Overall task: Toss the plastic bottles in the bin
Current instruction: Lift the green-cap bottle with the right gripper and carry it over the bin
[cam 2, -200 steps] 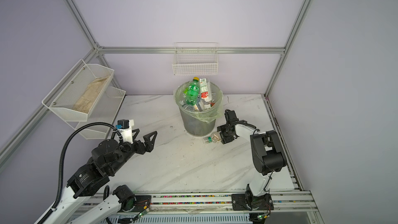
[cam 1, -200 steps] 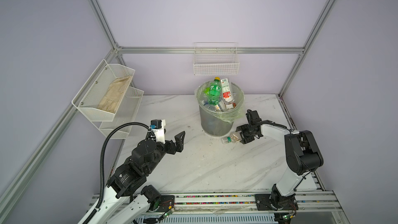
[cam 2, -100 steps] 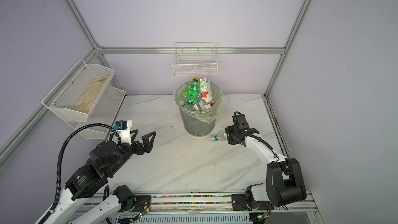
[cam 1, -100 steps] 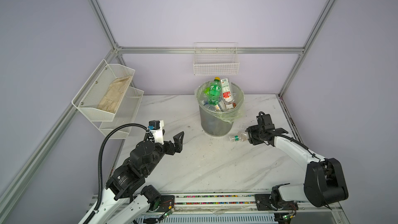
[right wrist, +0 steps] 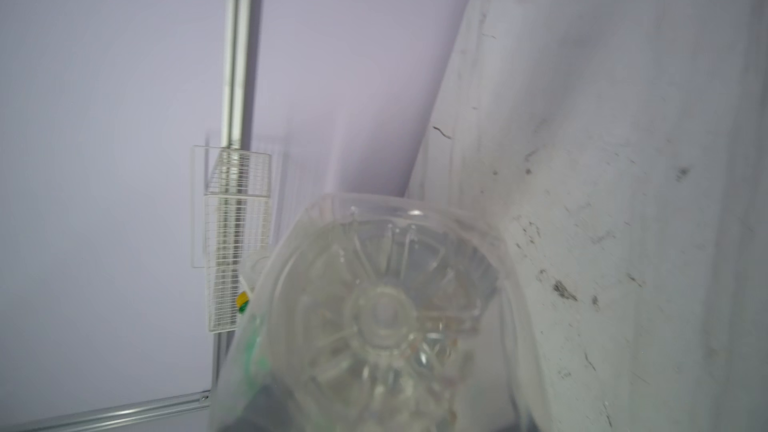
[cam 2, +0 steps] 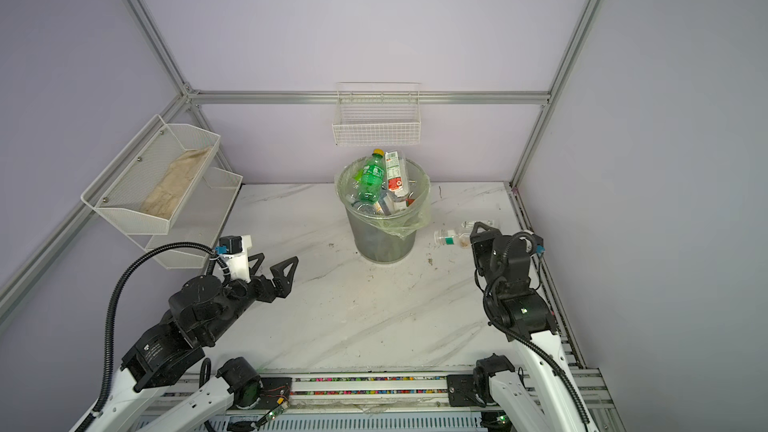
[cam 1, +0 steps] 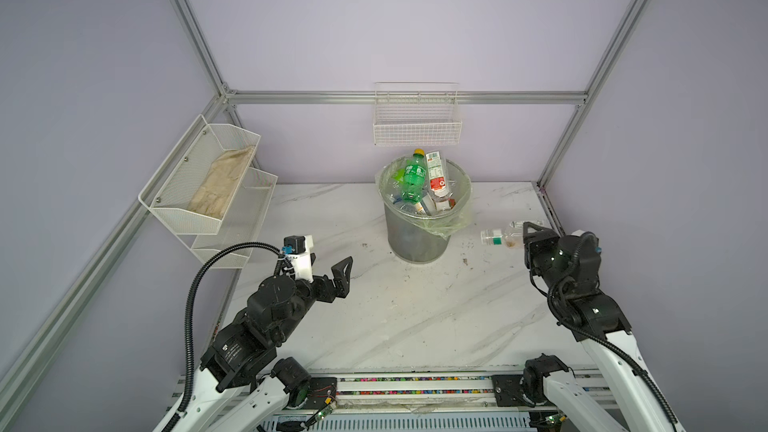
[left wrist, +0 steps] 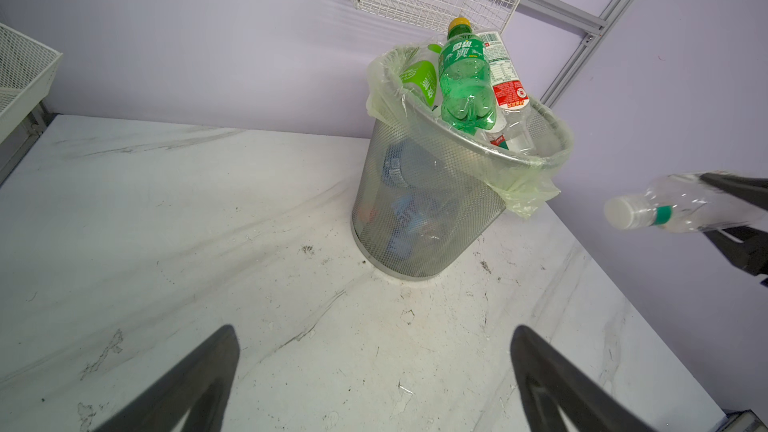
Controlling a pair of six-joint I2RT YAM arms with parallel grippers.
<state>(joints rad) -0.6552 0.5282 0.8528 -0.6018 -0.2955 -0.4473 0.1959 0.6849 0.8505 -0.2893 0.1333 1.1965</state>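
Note:
The bin point(cam 1: 415, 238) point(cam 2: 382, 238) point(left wrist: 428, 209), grey mesh with a pale-green liner, stands at the back middle of the marble table. It is heaped with plastic bottles; a green bottle point(cam 1: 413, 176) point(left wrist: 463, 81) sticks up above the rim. My right gripper point(cam 1: 527, 238) point(cam 2: 478, 235) hangs to the bin's right, shut on a clear bottle point(cam 1: 498, 237) point(cam 2: 449, 238) point(left wrist: 665, 209) with a white cap, held level above the table with the cap toward the bin. The bottle's base point(right wrist: 382, 309) fills the right wrist view. My left gripper point(cam 1: 328, 268) point(cam 2: 272, 263) point(left wrist: 374, 330) is open and empty, front left of the bin.
A white wire basket point(cam 1: 417, 126) hangs on the back wall above the bin. Two white mesh shelves point(cam 1: 232, 222) are fixed to the left wall, with a beige cloth point(cam 1: 220, 184) in the upper one. A metal rail point(cam 1: 550, 209) runs along the table's right edge.
The right gripper closed on the bottle lying at the bin's foot, lifted it and carried it rightward, away from the bin. The left arm has hardly moved.

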